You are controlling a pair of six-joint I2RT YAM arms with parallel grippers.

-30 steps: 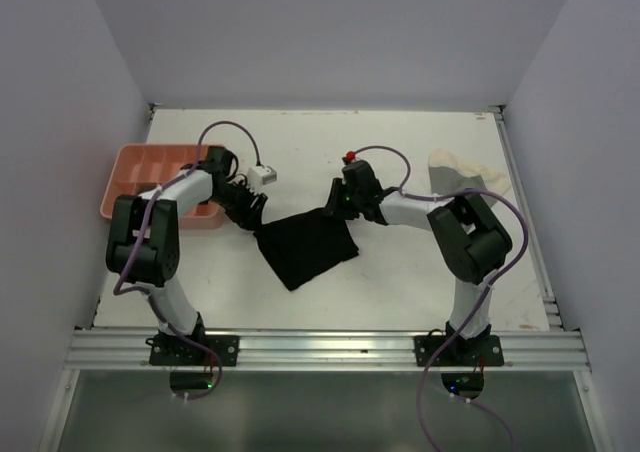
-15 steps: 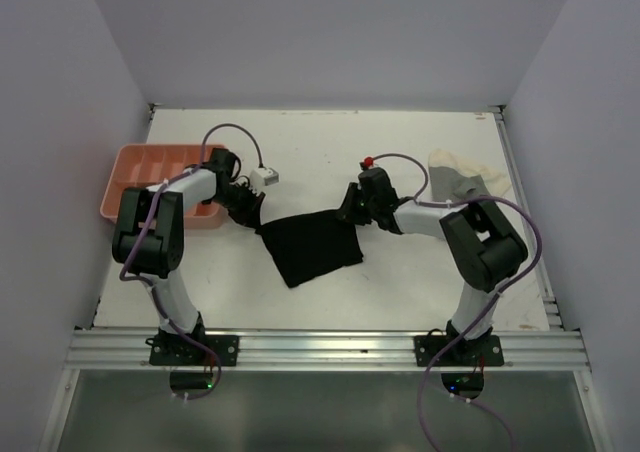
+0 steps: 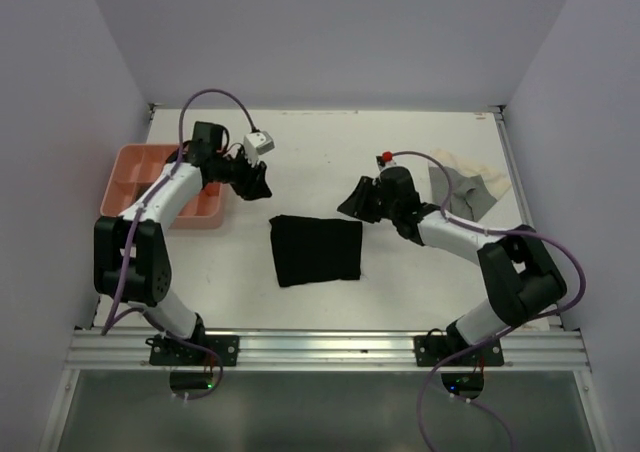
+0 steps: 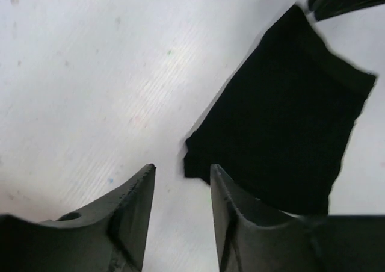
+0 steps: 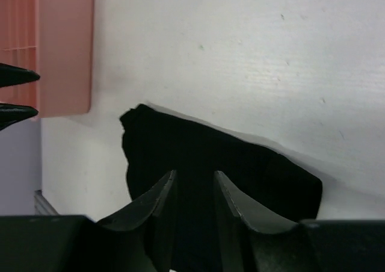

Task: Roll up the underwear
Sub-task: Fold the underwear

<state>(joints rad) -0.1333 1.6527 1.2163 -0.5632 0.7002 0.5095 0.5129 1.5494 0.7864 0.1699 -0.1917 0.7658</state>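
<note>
White surface (image 3: 330, 142), boxed by pale walls on three sides, carries the black underwear (image 3: 316, 251) near its middle: one flat, roughly square piece that neither arm touches. At its 11 o'clock hangs the left tool (image 3: 258, 180), at its 1 o'clock the right tool (image 3: 352, 204). Both are narrowly spread with nothing between the fingers. At 10 o'clock the pink tray (image 3: 135, 152) sits against the left wall, partly under the left arm. At 2 o'clock, by the right edge, the cream and grey underwear (image 3: 465, 184) lies heaped. Bare surface rings the black piece.
</note>
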